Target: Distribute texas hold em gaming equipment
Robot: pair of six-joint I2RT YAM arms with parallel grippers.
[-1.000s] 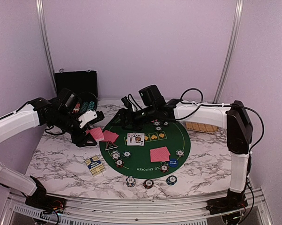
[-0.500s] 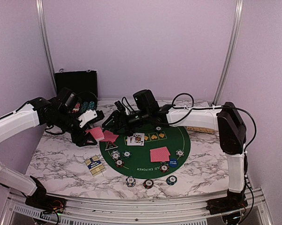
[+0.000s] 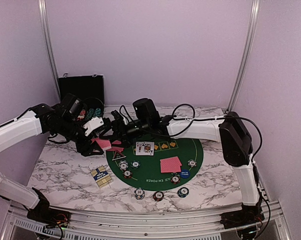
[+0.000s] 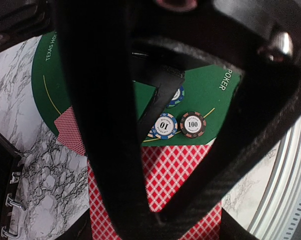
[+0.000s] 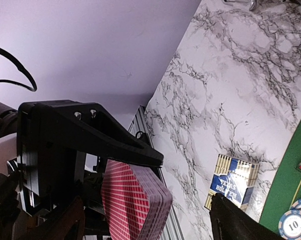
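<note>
- Your left gripper (image 3: 100, 140) held the red-backed deck (image 5: 134, 200) as a squared stack, lifted off the table beside the mat's (image 3: 150, 167) left rim.
- The face-up cards (image 3: 144, 147) lay side by side near the mat's middle.
- The face-down cards (image 3: 170, 164), red backs up, overlapped closer to you and to the right.
- The black triangular button (image 3: 119, 155) sat at the mat's left, with a chip cluster (image 3: 123, 165) of three just beside it.
- The blue button (image 3: 184, 173) lay near the mat's front right, between two single chips.
- The chip row (image 3: 158, 195), three apart from each other, lay on the marble just off the mat's near edge.
</note>
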